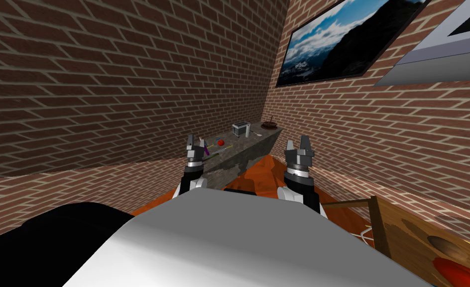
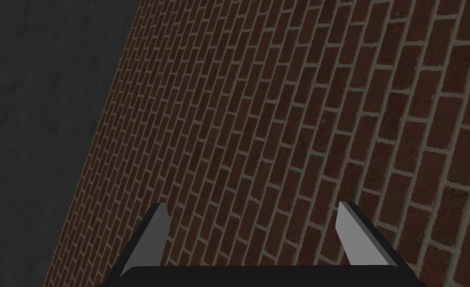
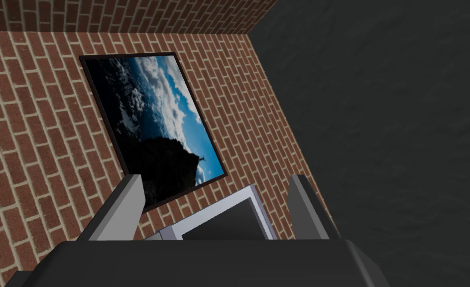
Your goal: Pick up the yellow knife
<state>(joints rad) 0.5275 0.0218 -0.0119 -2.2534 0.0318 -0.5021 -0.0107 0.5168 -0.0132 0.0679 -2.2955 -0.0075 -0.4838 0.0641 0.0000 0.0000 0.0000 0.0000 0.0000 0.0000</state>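
A grey stone-like counter [image 1: 249,147] runs along the brick wall ahead of me. On it, a thin yellowish strip [image 1: 212,155] lies near the front end and may be the yellow knife; it is too small to be sure. Beside it are a purple object [image 1: 206,148] and a red round fruit [image 1: 220,142]. My left gripper [image 1: 195,142] is raised in front of the counter's near end, open and empty, as the left wrist view [image 2: 251,219] also shows. My right gripper [image 1: 299,144] is raised to the right of the counter, open and empty [image 3: 214,199].
Farther along the counter stand a grey toaster [image 1: 240,129], a white cup [image 1: 247,131] and a dark bowl [image 1: 269,124]. An orange floor [image 1: 264,174] lies below the counter. A wooden table [image 1: 418,239] with a red object is close at my right.
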